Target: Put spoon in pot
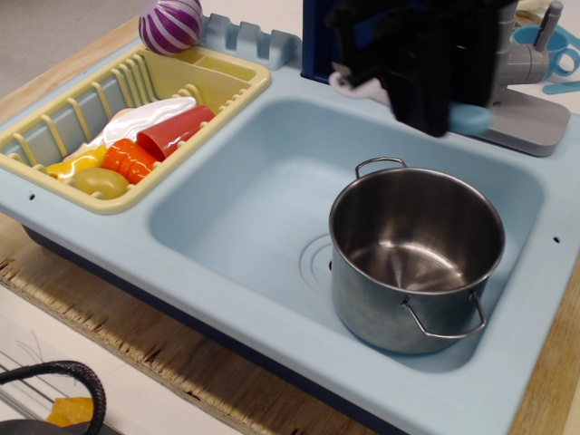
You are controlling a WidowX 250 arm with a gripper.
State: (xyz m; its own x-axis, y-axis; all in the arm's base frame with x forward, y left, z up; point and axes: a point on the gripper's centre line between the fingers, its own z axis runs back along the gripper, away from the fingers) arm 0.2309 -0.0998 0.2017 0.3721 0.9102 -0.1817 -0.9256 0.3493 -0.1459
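Note:
My black gripper (424,111) hangs over the far edge of the sink, just behind and above the pot. It is shut on the spoon: the light-blue handle (471,118) sticks out to the right of the fingers and the white bowl (352,83) shows on the left. The shiny steel pot (417,258) stands upright in the right half of the light-blue sink basin (245,208), with wire loop handles at its far and near rim. The pot has nothing in it.
A yellow dish rack (54,127) at the left holds a glossy white piece, red, orange and yellow toys. A purple striped ball (169,24) sits behind it. A grey faucet (507,72) and a dark blue block (317,41) stand behind the sink.

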